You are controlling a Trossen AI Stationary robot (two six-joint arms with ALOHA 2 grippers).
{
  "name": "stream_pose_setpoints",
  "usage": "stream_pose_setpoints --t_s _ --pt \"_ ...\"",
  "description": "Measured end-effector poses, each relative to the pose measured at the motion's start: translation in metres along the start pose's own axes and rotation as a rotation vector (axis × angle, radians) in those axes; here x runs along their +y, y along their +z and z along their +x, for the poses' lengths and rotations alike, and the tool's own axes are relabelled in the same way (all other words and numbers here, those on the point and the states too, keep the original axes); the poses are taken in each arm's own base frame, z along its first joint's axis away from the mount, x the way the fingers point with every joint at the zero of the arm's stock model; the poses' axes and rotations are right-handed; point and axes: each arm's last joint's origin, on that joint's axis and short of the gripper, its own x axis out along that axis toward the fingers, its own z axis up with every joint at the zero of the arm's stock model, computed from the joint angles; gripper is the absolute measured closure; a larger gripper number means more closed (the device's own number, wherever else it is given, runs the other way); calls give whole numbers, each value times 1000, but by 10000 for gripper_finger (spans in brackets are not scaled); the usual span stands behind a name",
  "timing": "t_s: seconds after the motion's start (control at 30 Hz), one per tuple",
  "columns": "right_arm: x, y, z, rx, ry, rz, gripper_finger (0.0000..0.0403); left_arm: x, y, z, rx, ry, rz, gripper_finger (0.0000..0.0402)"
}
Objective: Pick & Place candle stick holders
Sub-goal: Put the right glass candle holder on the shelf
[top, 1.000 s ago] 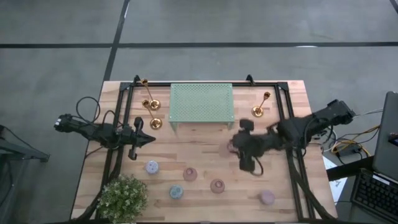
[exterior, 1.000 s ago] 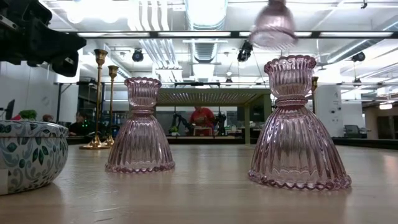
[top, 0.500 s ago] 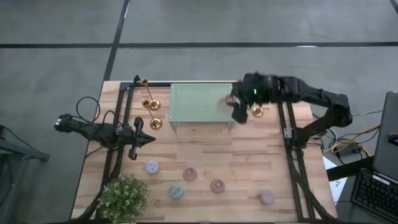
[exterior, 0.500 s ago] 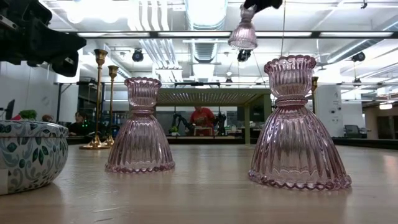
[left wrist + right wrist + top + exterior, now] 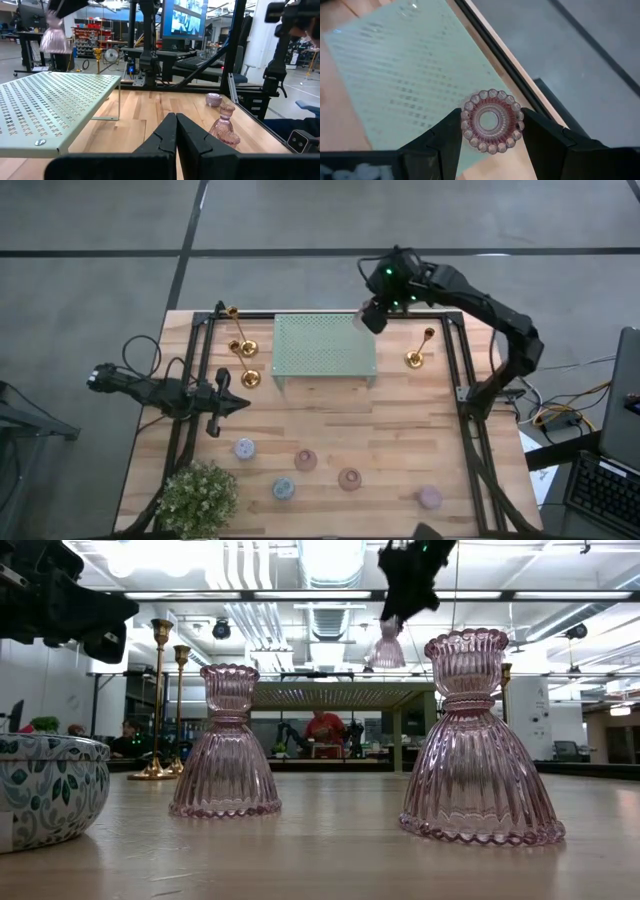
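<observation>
Two arms on my screens. My right gripper point(image 5: 487, 131) is up over the far right corner of the mint-green perforated rack point(image 5: 323, 346), jaws clamped on a pink ribbed glass candle holder point(image 5: 491, 120), carried clear above the rack top. My left gripper point(image 5: 176, 131) is held level, well above the table's left side, jaws pressed together, holding nothing. Five pastel holders point(image 5: 305, 461) sit along the near part of the wooden table point(image 5: 400, 430), beside the potted plant point(image 5: 197, 497). Three gold candlesticks point(image 5: 241, 346) stand flanking the rack.

Overhead looks down — low view level (both show rack point(image 5: 324, 346)).
</observation>
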Motion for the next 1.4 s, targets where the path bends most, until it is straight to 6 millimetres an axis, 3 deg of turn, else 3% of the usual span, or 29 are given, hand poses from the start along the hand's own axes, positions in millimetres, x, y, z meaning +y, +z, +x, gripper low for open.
stream_pose_setpoints --t_s 0.2,0.37,0.6,1.4 --pt "-8 2 31 74 17 -8 223 0 0 0 -1 0 0 394" --pt "-11 2 44 104 16 -28 223 0 0 0 -6 -1 -1 394" --pt "-20 5 45 67 -2 -13 223 0 1 0 -11 -1 -3 394" --pt "-19 -1 58 53 -2 -24 223 0 1 0 -13 -1 -3 394"
